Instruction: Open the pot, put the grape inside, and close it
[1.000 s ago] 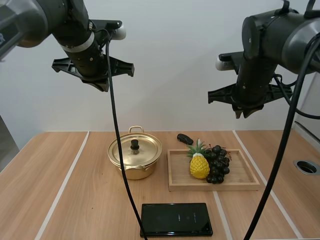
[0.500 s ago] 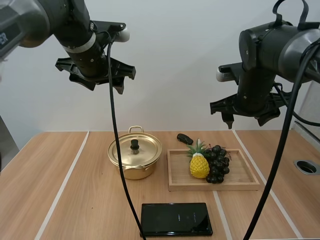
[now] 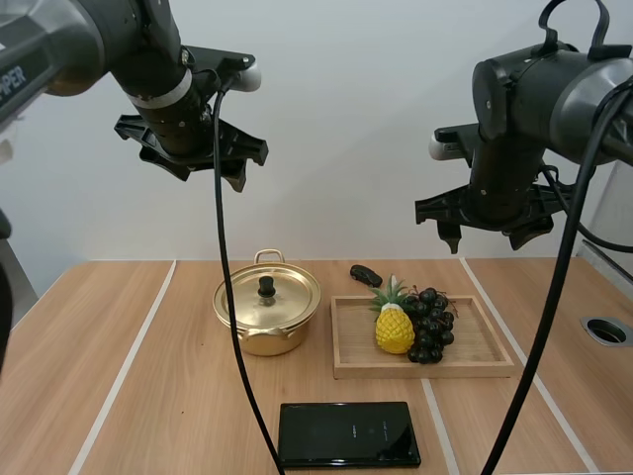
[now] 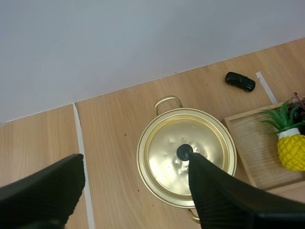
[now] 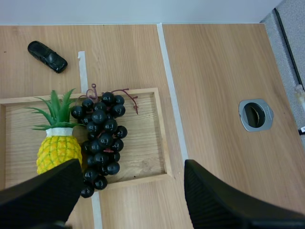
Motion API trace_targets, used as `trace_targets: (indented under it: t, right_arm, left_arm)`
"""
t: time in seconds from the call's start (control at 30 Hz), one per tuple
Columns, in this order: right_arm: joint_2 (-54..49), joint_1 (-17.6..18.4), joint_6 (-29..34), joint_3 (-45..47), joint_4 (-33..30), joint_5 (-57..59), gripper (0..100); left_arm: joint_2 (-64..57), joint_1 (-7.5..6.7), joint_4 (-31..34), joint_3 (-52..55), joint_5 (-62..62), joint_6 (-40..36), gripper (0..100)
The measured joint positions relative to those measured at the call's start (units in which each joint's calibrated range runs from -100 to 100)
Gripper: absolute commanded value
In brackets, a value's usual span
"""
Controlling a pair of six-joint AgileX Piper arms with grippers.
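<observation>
The left gripper (image 3: pixel 198 166) is held high in the upper left of the high view, well above the table (image 3: pixel 119 376). Its fingers (image 4: pixel 45 191) are spread wide apart and nothing is grasped between them. In the left wrist view the gold pot (image 4: pixel 186 160) is seen far below them, with its lid (image 4: pixel 167 143) seated on it and the black knob (image 4: pixel 184 152) at the lid's middle.

The right gripper (image 3: pixel 485 233) is held in the upper right of the high view, also well above the table. Its fingers (image 5: pixel 40 195) are likewise parted and empty.

The bunch of dark grapes (image 3: pixel 430 327) is laid in the wooden tray (image 3: pixel 475 364), right of centre in the high view, touching a toy pineapple (image 3: pixel 395 329) on its left. The pot is placed just beside the tray's left edge, at the centre of the frame. A small black toy car (image 3: pixel 365 274) is set on the table behind the tray. A flat black slab (image 3: pixel 348 433) is laid at the lower centre of the frame.
</observation>
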Motion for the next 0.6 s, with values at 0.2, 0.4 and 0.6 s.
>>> trace_targets:
  t: [0.2,0.4,0.6]
  right_arm:
    - [0.0,0.0,0.59,0.0,1.0,-0.14,100]
    - [0.0,0.0,0.73,0.0,2.6,-0.14,100]
    - [0.0,0.0,-0.02,0.0,2.8,-0.14,100]
  left_arm:
    - [4.35,0.0,-1.93,0.0,0.0,5.36,100]
    - [8.26,0.0,-7.77,0.0,0.0,8.5,100]
    - [11.73,0.0,-12.45,0.0,0.0,10.13,100]
